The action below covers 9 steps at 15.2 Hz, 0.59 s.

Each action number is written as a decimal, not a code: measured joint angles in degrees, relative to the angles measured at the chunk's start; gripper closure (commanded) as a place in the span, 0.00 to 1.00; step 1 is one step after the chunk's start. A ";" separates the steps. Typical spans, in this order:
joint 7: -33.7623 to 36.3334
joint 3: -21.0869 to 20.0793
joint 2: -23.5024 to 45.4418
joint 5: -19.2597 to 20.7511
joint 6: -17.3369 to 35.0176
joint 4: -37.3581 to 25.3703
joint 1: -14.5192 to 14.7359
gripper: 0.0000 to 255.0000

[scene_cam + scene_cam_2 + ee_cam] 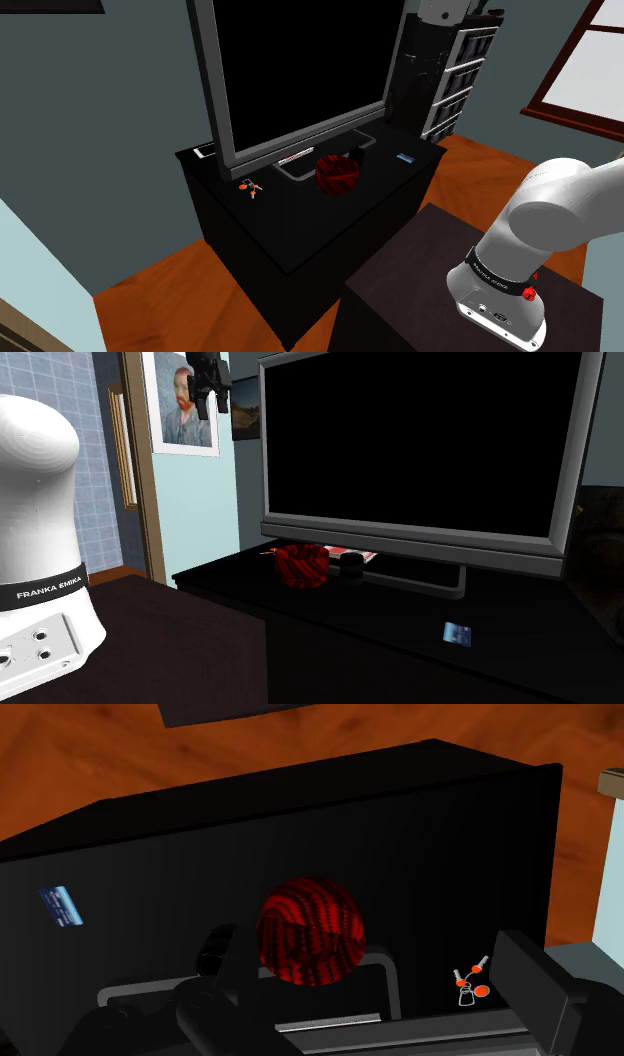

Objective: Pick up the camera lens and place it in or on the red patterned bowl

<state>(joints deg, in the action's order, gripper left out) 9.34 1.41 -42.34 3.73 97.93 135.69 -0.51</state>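
One camera lens [352,564] is seen, a short black cylinder standing on end on the black surface [520,622]. Its long axis is upright, and which end faces up cannot be told. It is set just beside the one red patterned bowl [302,564], on the bowl's right in the second exterior view, in front of the television's foot. In the shoulder view the lens [357,152] is found just behind the bowl [337,174]. In the wrist view it is shown as a dark shape [214,950] close against the bowl [310,931], partly covered by one finger [228,1009]. The bowl is round, dark red with black streaks. One large television [295,70] with a black screen and a grey frame is set on the same surface. One red and white flat item [352,555] is lying under the screen. One small blue card [457,633] is placed well apart from the bowl, near the front edge. One bunch of keys [252,186] with orange tags is placed on the bowl's other side. The one black hand [207,380] is held high above the surface, its two fingers spread wide with nothing held between them. One painted portrait [185,412] is hung on the wall behind.
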 measured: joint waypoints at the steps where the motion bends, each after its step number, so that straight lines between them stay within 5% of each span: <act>1: 0.00 0.00 0.00 0.00 0.00 0.00 0.00 0.00; 9: -3.99 4.45 10.63 1.56 11.26 1.25 -1.30 0.00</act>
<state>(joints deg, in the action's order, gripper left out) 5.35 5.86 -31.71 5.29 109.19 136.94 -1.82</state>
